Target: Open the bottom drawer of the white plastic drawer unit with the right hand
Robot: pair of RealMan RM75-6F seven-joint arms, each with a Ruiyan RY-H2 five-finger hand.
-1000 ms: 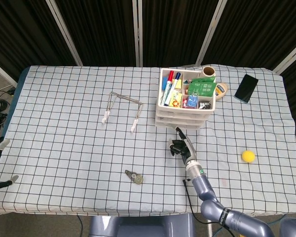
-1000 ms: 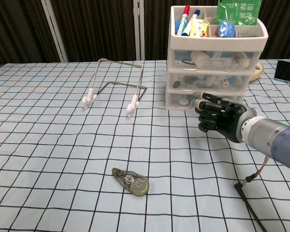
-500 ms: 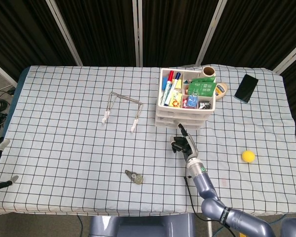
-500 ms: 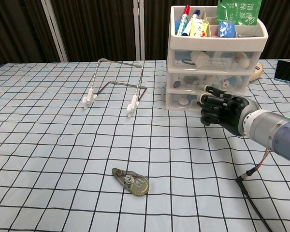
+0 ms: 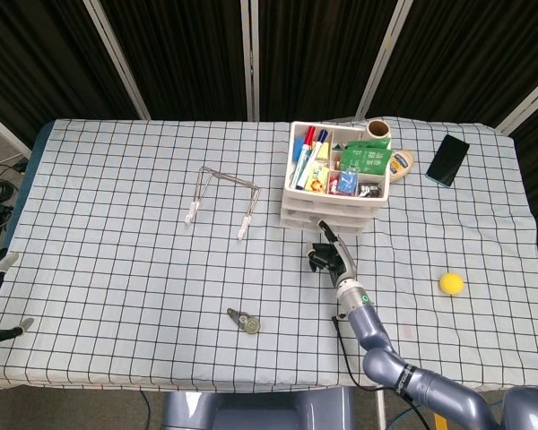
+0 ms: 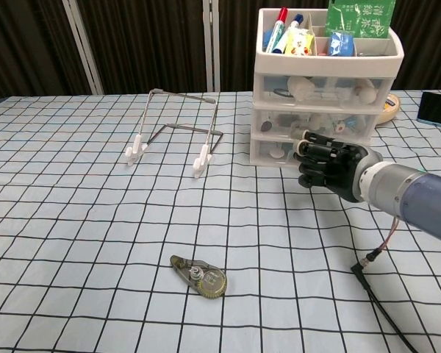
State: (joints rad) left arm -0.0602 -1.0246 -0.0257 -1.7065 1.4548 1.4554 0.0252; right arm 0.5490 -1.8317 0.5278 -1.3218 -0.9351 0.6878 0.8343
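Right hand (image 6: 329,166) sat at the front of the bottom drawer (image 6: 279,152) of the white drawer unit (image 6: 325,92), fingers (image 6: 312,156) curled in; whether they gripped the drawer, cannot tell. Drawer appeared closed.

White plastic drawer unit (image 6: 327,110) upper right of frame, three clear-fronted drawers, open top tray holding markers (image 6: 280,20) and green packet (image 6: 365,16). Right robot hand (image 6: 328,168), black, right of centre, fingers curled, knuckles against front of bottom drawer (image 6: 279,151); whether it grips handle cannot tell. Wire stand (image 6: 178,135) upper centre-left on checked worktop (image 6: 81,220). Correction tape dispenser (image 6: 200,276) lower centre. Black phone (image 6: 436,109) at far right edge. Black cable (image 6: 378,294) lower right.
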